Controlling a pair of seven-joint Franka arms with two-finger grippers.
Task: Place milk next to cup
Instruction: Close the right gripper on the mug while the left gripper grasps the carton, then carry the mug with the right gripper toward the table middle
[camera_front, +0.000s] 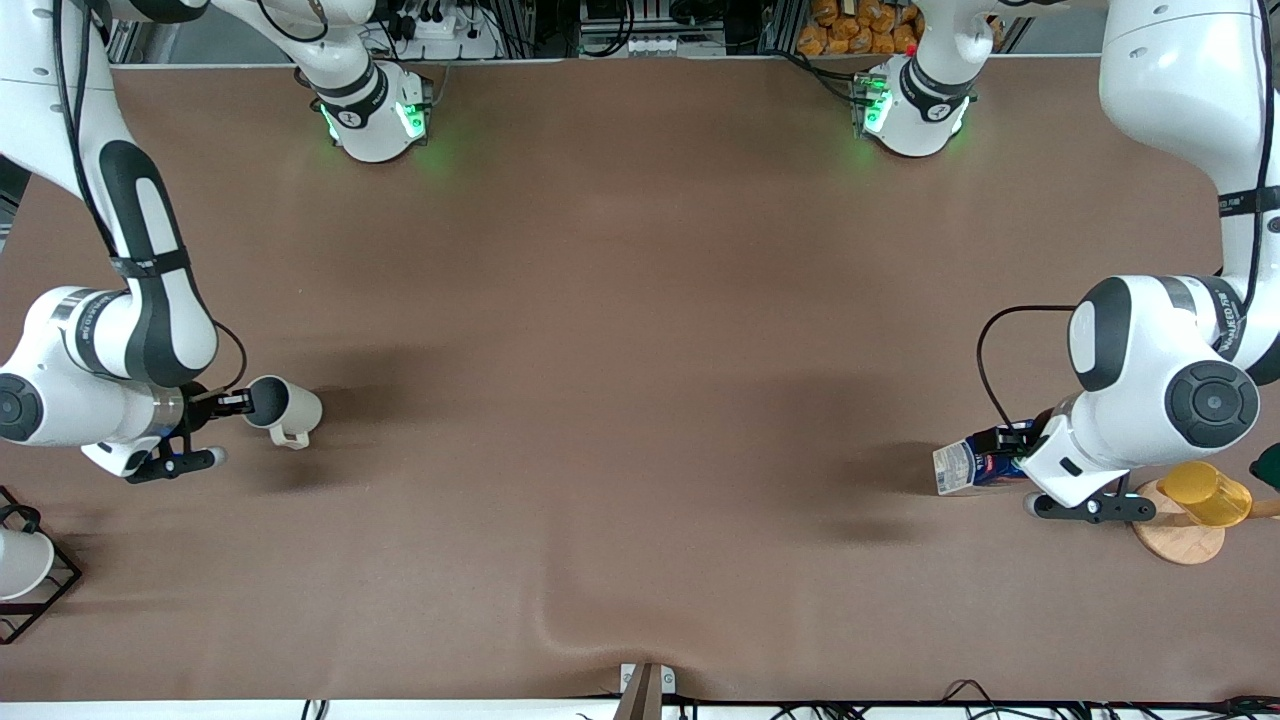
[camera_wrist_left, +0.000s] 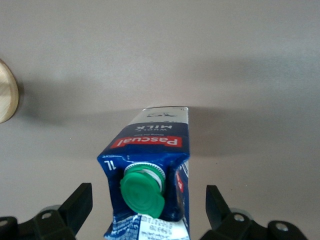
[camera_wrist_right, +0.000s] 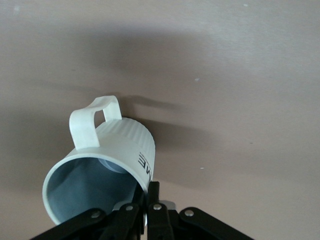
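milk (camera_front: 963, 468) half hidden under left arm, wire-frame cup (camera_front: 20, 562) cut by edge

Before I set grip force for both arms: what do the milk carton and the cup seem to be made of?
The milk carton looks like coated paperboard: glossy print, creased folds, with a green plastic cap. The left gripper has open fingers on either side of it. The cup looks like matte glazed ceramic, possibly hard plastic: ribbed cream wall, thick rim, pinched by the right gripper.

both arms low over the table, right tool (camera_wrist_right: 150, 210) pinched shut (left tool (camera_wrist_left: 145, 210) spread wide)
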